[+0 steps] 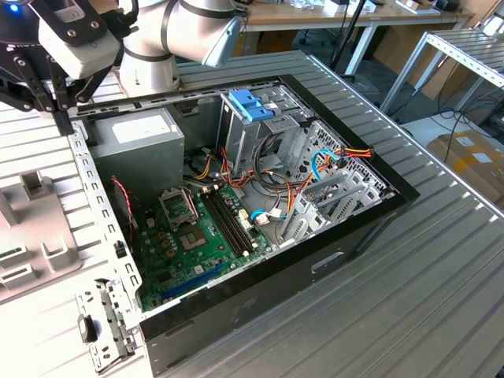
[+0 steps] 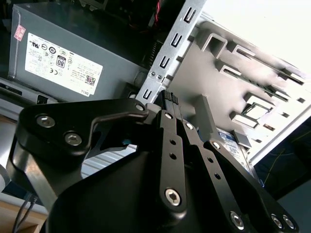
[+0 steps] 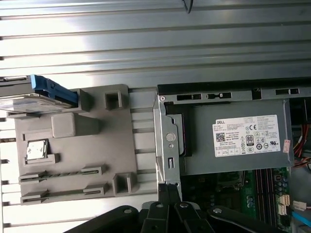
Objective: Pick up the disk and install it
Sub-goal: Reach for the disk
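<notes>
The disk lies on a grey fixture plate beside the open computer case; it is a silver slab with a blue side bracket. A corner of the disk with its label peeks out past the gripper's linkage in the second wrist view. My gripper hangs over the case's rear corner, at the metal edge rail, apart from the disk. Its two black fingers are pressed together with nothing between them. In the first wrist view the gripper points at the rail's end.
A grey power-supply box with a white sticker sits inside the case next to the rail. The green motherboard, loose cables and a metal drive cage with blue latch tabs lie further in. A small silver chip rests on the fixture.
</notes>
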`<move>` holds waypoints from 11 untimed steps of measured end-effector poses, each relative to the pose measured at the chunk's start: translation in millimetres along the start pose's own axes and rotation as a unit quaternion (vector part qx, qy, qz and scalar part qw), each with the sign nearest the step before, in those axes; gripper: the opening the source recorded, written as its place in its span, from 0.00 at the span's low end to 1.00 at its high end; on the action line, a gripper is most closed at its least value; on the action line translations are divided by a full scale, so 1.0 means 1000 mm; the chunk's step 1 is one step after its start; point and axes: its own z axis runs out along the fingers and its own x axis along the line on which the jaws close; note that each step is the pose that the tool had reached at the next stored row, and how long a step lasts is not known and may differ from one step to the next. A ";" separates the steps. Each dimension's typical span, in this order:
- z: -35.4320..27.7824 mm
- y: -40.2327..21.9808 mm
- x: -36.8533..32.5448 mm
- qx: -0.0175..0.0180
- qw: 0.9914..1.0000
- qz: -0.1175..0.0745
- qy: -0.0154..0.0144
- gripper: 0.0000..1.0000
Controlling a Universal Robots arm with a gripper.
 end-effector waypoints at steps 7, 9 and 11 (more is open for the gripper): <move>-0.0001 -0.0003 0.0036 0.000 1.000 0.000 0.000 0.11; -0.0001 -0.0004 0.0053 0.000 1.000 0.000 0.000 0.11; -0.0002 -0.0005 0.0066 0.000 1.000 0.000 0.000 0.11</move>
